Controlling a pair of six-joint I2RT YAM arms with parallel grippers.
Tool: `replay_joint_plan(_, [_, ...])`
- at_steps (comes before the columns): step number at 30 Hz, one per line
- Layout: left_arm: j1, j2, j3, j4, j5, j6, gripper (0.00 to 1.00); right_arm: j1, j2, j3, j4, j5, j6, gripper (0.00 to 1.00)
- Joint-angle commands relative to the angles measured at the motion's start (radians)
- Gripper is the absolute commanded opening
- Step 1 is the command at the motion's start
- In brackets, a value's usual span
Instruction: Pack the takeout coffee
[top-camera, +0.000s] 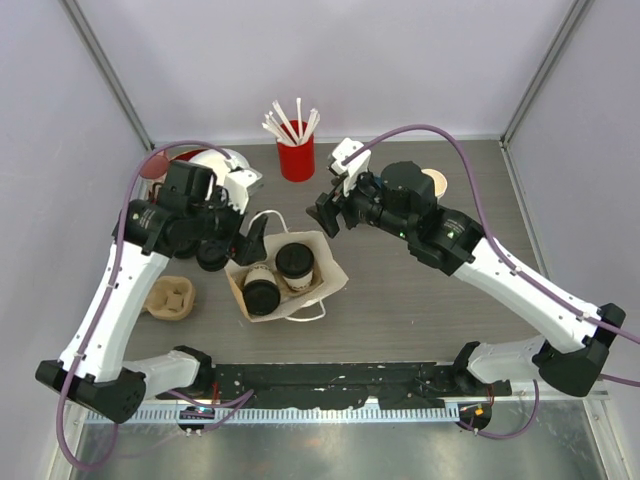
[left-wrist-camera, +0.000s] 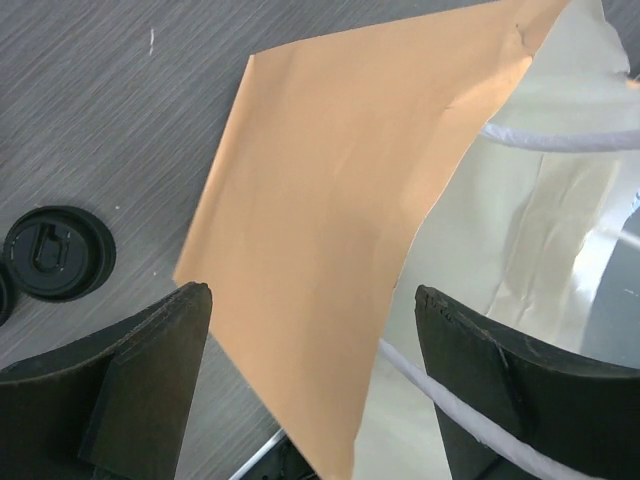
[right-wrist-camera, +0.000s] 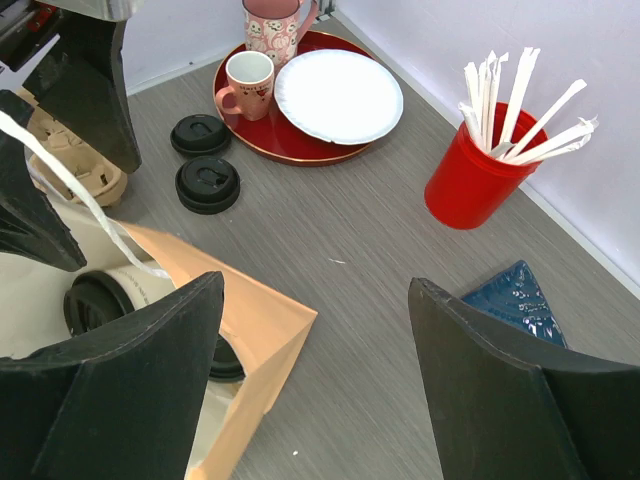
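Note:
A kraft paper bag (top-camera: 322, 281) lies open on the table's middle. Two cream-white cups with black lids are inside it, one at the back (top-camera: 295, 260) and one tipped over at the front left (top-camera: 262, 293). The right wrist view shows one lidded cup (right-wrist-camera: 100, 300) and the other's lid (right-wrist-camera: 225, 360). My left gripper (top-camera: 245, 240) is open at the bag's back left edge. The bag wall (left-wrist-camera: 330, 200) stands between its jaws, and a white handle cord (left-wrist-camera: 560, 140) runs by one finger. My right gripper (top-camera: 328, 215) is open and empty above the bag's back right corner (right-wrist-camera: 250, 330).
A red straw holder (top-camera: 296, 160) stands at the back. A lidless cream cup (top-camera: 435, 183) sits behind my right arm. A red tray (right-wrist-camera: 300, 150) holds a pink mug (right-wrist-camera: 247, 85) and a white plate (right-wrist-camera: 338, 95). Two loose black lids (right-wrist-camera: 207, 183) and a cardboard carrier (top-camera: 170, 297) lie at left.

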Motion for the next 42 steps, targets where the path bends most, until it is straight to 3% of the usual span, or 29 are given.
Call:
replay_joint_plan(1, [0.004,-0.036,-0.017,0.023,-0.039,0.008,0.84,-0.005,0.008,0.057,0.029,-0.035,0.028,0.80])
replay_joint_plan(4, [0.004,-0.030,-0.032,0.036,-0.046,-0.007,0.60,-0.005,0.015,0.059,0.026,-0.042,0.034,0.80])
replay_joint_plan(5, [0.003,-0.025,-0.032,0.039,-0.050,-0.016,0.42,-0.006,0.018,0.056,0.024,-0.045,0.035,0.80])
replay_joint_plan(7, [0.003,-0.005,-0.028,0.036,-0.064,-0.030,0.21,-0.005,0.016,0.057,0.024,-0.051,0.039,0.80])
replay_joint_plan(8, [0.004,-0.001,-0.021,0.037,-0.073,-0.035,0.03,-0.005,0.016,0.056,0.024,-0.051,0.039,0.80])
replay_joint_plan(9, [0.004,0.004,-0.021,0.037,-0.082,-0.036,0.00,-0.006,0.019,0.060,0.020,-0.052,0.040,0.80])
replay_joint_plan(19, [0.004,0.036,0.029,0.037,-0.001,-0.110,0.00,-0.014,0.070,0.120,-0.144,-0.192,-0.018,0.80])
replay_joint_plan(29, [0.004,0.053,0.032,0.045,0.074,-0.185,0.00,-0.049,0.215,0.247,-0.342,-0.082,0.068,0.80])
replay_joint_plan(34, [0.004,0.051,-0.006,0.056,0.085,-0.190,0.00,-0.049,0.200,0.209,-0.367,-0.034,0.062,0.78])
replay_joint_plan(36, [0.006,0.056,-0.012,0.057,0.092,-0.190,0.00,-0.049,0.217,0.200,-0.373,-0.025,0.052,0.73])
replay_joint_plan(40, [0.004,0.062,-0.018,0.060,0.091,-0.190,0.00,-0.049,0.243,0.211,-0.396,-0.020,0.046,0.38])
replay_joint_plan(42, [0.006,0.062,-0.023,0.057,0.091,-0.188,0.02,-0.049,0.246,0.209,-0.399,-0.023,0.046,0.30])
